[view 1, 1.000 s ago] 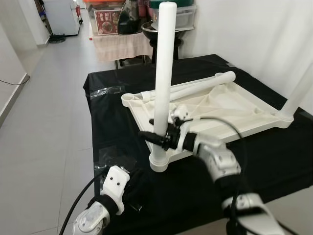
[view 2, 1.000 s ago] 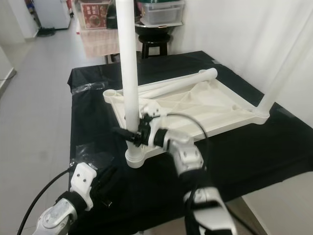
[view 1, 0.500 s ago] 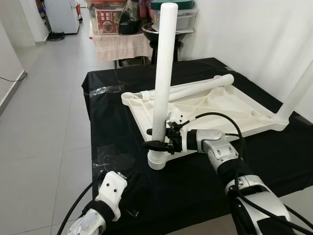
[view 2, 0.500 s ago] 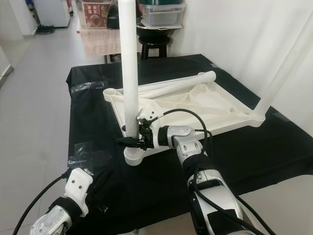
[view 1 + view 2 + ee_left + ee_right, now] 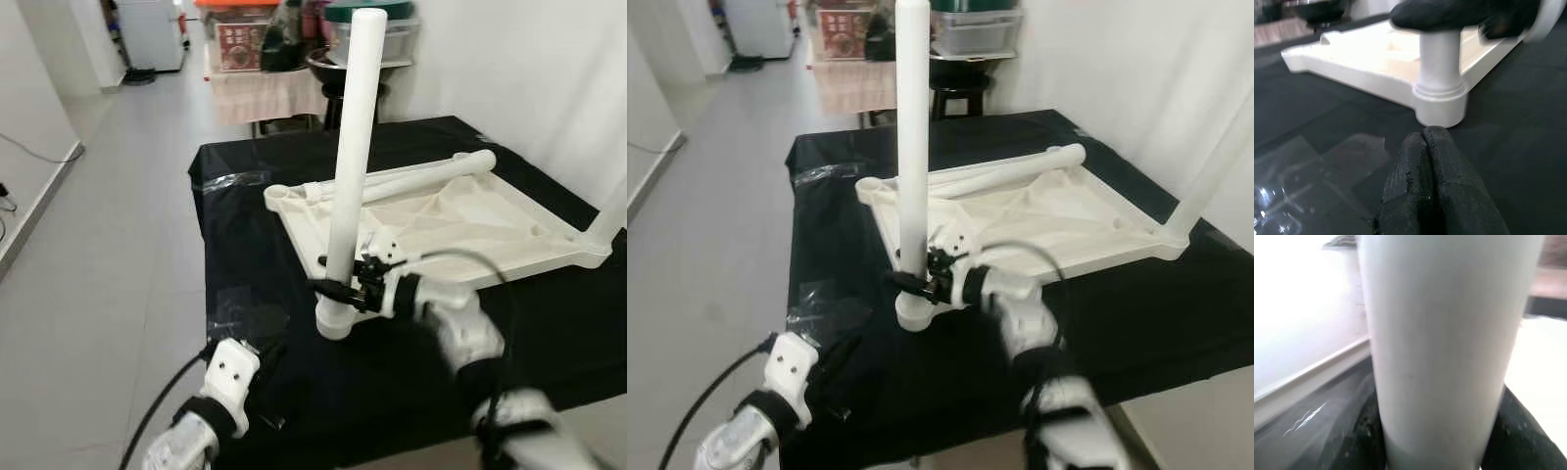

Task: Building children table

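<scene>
An upside-down white plastic tabletop [image 5: 460, 220] lies on a table covered in black cloth. A white leg [image 5: 351, 147] stands upright in its near-left corner socket [image 5: 335, 321]. My right gripper [image 5: 340, 286] is shut on this leg just above the socket; in the right wrist view the leg [image 5: 1444, 347] sits between the black fingers [image 5: 1366, 431]. My left gripper [image 5: 266, 364] rests low on the cloth in front of the socket, its fingers [image 5: 1425, 161] pressed together and holding nothing. A second leg [image 5: 1215, 166] stands at the right corner. A loose leg [image 5: 421, 176] lies along the tabletop's far edge.
Clear plastic film [image 5: 245, 308] lies on the cloth near the left edge, with more film [image 5: 230, 179] at the far left corner. Behind the table are a stool and shelves with containers [image 5: 333, 59]. Grey floor [image 5: 98, 225] runs along the left; a white wall lies right.
The camera has shifted slightly. My right arm has turned a little and dropped slightly while its gripper stays on the leg near the socket. The left gripper has hardly moved.
</scene>
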`<state>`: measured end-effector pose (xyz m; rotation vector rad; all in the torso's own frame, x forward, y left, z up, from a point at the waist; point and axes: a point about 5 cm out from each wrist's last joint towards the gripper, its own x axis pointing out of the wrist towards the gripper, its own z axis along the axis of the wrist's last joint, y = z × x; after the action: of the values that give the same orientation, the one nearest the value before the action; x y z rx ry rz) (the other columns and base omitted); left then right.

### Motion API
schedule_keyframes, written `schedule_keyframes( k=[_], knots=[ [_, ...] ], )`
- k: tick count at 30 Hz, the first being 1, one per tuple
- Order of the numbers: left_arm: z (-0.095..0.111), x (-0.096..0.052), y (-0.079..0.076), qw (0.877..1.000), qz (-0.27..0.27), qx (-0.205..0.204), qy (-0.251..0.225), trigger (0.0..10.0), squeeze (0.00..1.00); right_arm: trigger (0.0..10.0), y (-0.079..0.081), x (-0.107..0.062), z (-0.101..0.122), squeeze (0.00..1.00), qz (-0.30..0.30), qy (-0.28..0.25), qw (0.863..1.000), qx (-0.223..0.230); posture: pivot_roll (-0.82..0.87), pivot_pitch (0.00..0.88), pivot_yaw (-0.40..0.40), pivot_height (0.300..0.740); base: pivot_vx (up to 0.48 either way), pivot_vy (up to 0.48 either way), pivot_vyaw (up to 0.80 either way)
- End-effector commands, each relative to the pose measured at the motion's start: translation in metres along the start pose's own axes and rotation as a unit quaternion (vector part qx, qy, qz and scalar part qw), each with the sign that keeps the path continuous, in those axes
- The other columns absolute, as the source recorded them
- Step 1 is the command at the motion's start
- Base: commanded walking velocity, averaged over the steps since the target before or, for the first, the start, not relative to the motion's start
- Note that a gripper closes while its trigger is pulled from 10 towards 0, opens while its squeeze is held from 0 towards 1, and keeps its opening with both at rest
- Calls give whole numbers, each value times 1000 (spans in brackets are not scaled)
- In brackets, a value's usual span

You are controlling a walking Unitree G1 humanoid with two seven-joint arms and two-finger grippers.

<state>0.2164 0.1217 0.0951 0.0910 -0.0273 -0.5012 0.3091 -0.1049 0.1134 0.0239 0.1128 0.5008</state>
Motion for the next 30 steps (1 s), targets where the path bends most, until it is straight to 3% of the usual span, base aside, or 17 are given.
schedule_keyframes(
  k=[1,3,4,5,7,8,11,12,13,15,17,19,20,22,23,26,30],
  knots=[
    [-3,-1,4,1000,0,-5,10,10000,0,0,0,-20,-32,0,-36,94,995,10,-51,0,17,740,0,0,0],
    [-3,-1,4,1000,0,-5,10,10000,0,0,0,-20,-32,0,-36,94,995,10,-51,0,17,740,0,0,0],
    [-3,0,5,1000,0,-5,10,10000,0,0,2,-17,-25,0,-8,81,996,-27,-63,0,26,740,0,0,0],
    [-3,0,5,1000,0,-5,10,10000,0,0,2,-17,-25,0,-8,81,996,-27,-63,0,26,740,0,0,0],
    [-3,2,5,1000,-6,-8,10,10000,0,549,-7,-2,-20,0,3,92,995,-40,-34,0,9,740,0,0,0],
    [-3,3,6,1000,-8,-8,10,10000,0,10000,-4,3,-21,0,11,103,994,-40,-33,0,9,740,0,0,0],
    [-4,4,6,1000,-7,-6,10,10000,0,10000,1,8,-18,0,27,98,994,-37,-31,0,9,740,0,0,0],
    [-4,4,7,1000,-4,-7,10,10000,0,10000,6,9,-14,671,42,93,994,-37,-23,0,1,740,0,0,0],
    [-4,5,7,1000,-3,-7,10,10000,0,10000,10,12,-7,1000,73,78,993,-43,-20,0,-2,740,0,0,0],
    [-4,5,7,1000,-3,-7,10,10000,0,10000,10,12,-7,1000,73,78,993,-43,-20,0,-2,740,0,0,0],
    [-5,6,7,1000,-2,-9,10,10000,0,10000,16,15,13,1000,144,38,988,-49,-19,0,-2,740,0,0,0],
    [-5,7,6,1000,-4,-11,10,10000,0,10000,12,16,28,1000,210,13,974,-79,-15,0,-3,740,0,0,0],
    [-5,8,6,1000,-4,-11,10,10000,0,10000,8,17,33,600,237,9,967,-89,-9,0,-10,740,0,0,0],
    [-5,8,6,1000,-4,-11,10,10000,0,10000,8,17,33,600,237,9,967,-89,-9,0,-10,740,0,0,0],
    [-5,9,5,1000,-5,-12,10,10000,0,10000,3,18,37,0,266,7,960,-90,-7,0,-14,740,0,0,0],
    [-5,11,3,1000,-6,-14,8,10000,0,10000,-13,26,43,0,316,22,944,-94,1,0,-23,740,0,0,0],
    [-5,11,1,1000,-5,-15,6,10000,0,10000,-17,32,46,0,339,39,935,-91,10,0,-34,740,0,0,0]
  ],
)
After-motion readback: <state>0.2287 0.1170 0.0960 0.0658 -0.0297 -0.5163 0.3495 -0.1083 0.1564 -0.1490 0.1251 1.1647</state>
